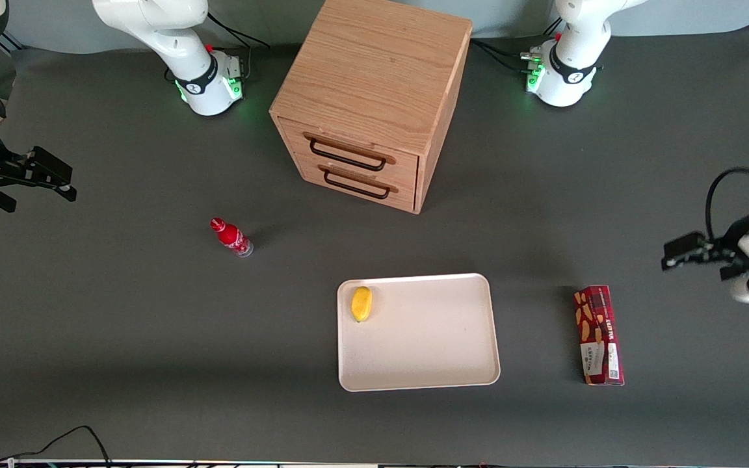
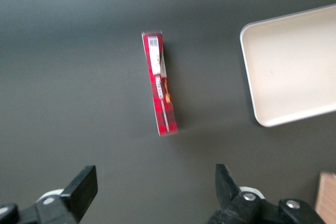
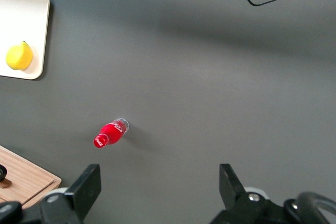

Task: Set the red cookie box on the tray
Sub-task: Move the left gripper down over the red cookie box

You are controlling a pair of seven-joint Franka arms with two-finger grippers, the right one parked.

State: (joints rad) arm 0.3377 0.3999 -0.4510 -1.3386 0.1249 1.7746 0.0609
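The red cookie box (image 1: 599, 335) stands on a long narrow side on the dark table toward the working arm's end, beside the tray and apart from it. It also shows in the left wrist view (image 2: 160, 85), long and narrow, with its white label patch. The cream-white tray (image 1: 426, 344) lies flat near the middle of the table; one end of it shows in the left wrist view (image 2: 294, 66). My left gripper (image 1: 673, 253) hangs above the table, a little farther from the front camera than the box. It is open wide and empty (image 2: 154, 182).
A yellow lemon (image 1: 361, 303) lies in a corner of the tray. A small red bottle (image 1: 231, 237) lies on the table toward the parked arm's end. A wooden two-drawer cabinet (image 1: 368, 97) stands farther from the front camera than the tray.
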